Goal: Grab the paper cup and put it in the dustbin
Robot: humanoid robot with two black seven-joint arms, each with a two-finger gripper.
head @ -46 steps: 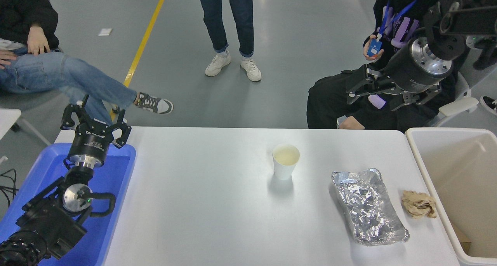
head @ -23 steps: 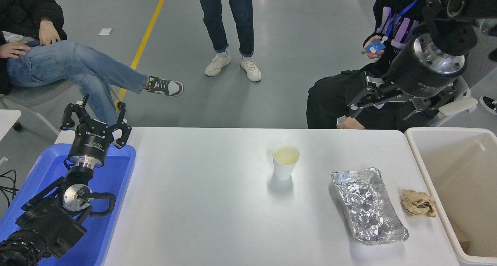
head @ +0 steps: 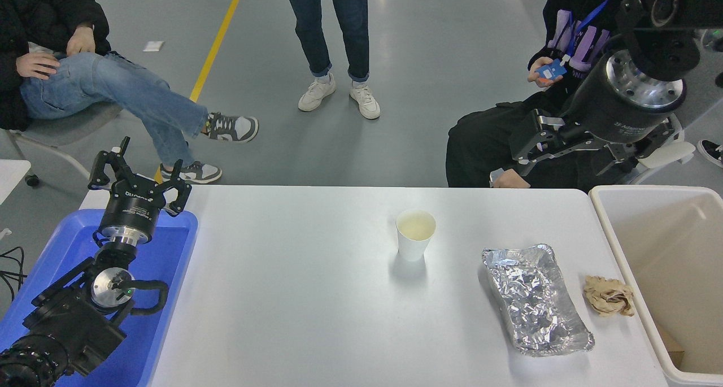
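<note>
Movement since the earlier frames: the right gripper [head: 556,149] has shifted slightly to the right and a little higher, and has turned at the wrist; it hangs high beyond the far edge of the table [head: 294,296], up and to the right of the paper cup [head: 416,242]. It has not closed any ground on the cup. Its fingers stand wide apart, with a seated person's dark clothing behind them. Nothing is seen held in them.

Unmoved items: the cup, the foil tray [head: 534,300], the brown paper wad [head: 609,296] and the dustbin [head: 666,274] all sit where they sat before. The left gripper [head: 138,179] stays parked far to the left of the cup, over the blue tray [head: 169,246], fingers spread apart and holding nothing.

Reading for the task: the reach appears only just begun, and the pick-up is not yet done. The arm probably still has to come down and leftward to the cup.

Paper cup, position: near the middle of the table, a little toward its far edge, well apart from the foil tray to its right and farther still from the dustbin at the table's right end.

Paper cup, attitude: upright on its narrow base, mouth facing up, pale inside visible. Long axis vertical, with no tilt to be seen.
</note>
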